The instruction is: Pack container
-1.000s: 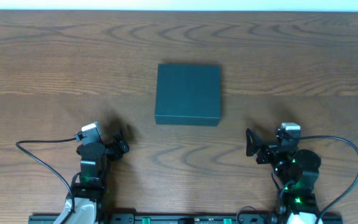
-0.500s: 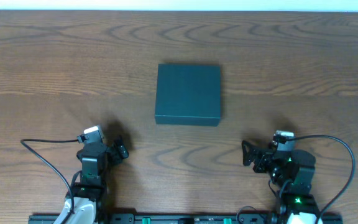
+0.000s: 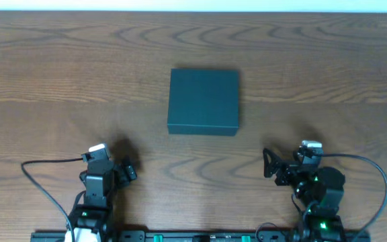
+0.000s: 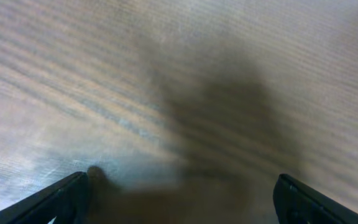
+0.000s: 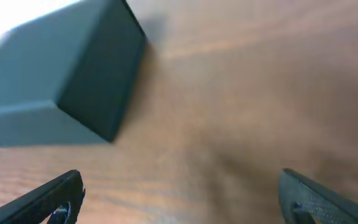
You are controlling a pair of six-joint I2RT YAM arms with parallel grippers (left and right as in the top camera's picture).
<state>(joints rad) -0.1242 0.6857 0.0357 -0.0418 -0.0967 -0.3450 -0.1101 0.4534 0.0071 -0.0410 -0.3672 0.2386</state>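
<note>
Container [image 3: 203,101]: rigid matte box, closed, sits at centre of worktop [image 3: 59,67], well apart from both claws. Probably light and stiff; best gripped across opposite side walls. Left claw [image 3: 129,169], right claw [image 3: 269,163]: wide open, empty.

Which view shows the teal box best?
Overhead: the whole container sits in frame, closed. Right wrist catches just one blurry corner of it. Left wrist shows only the table.

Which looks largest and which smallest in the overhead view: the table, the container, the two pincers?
1. table
2. container
3. left pincer and right pincer: these look about alike, so I do not rank them.
</note>
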